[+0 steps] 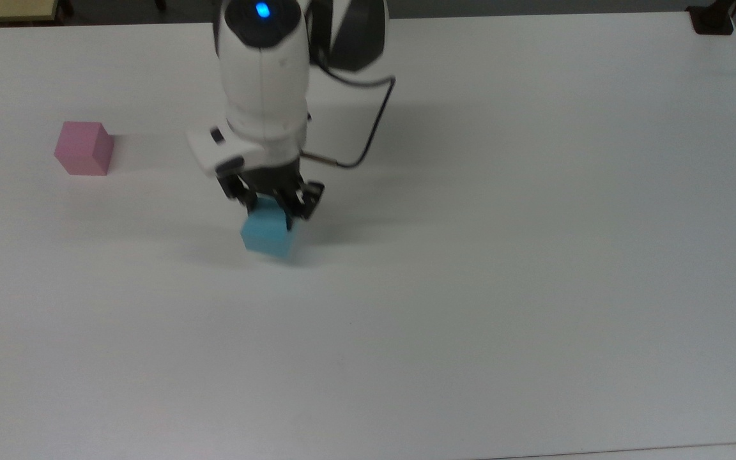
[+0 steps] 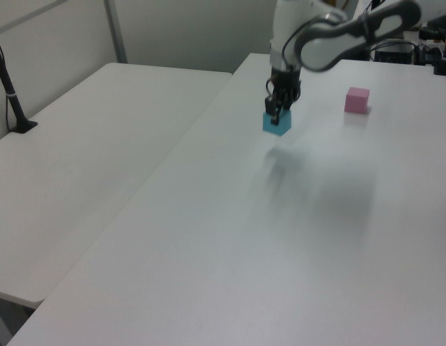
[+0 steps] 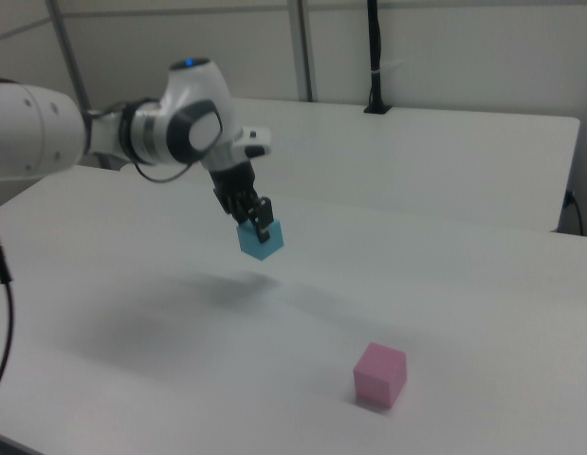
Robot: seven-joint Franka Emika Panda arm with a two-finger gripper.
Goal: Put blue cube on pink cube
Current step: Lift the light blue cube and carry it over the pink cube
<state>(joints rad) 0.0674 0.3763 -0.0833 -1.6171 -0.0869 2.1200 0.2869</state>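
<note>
the top view looks down from high up at the white table point(image 1: 534, 287), quite close. the left view looks along the table from one end, and the right view looks back from the other side. all three share the blue cube point(image 1: 268, 234) and the pink cube point(image 3: 379, 373).
</note>
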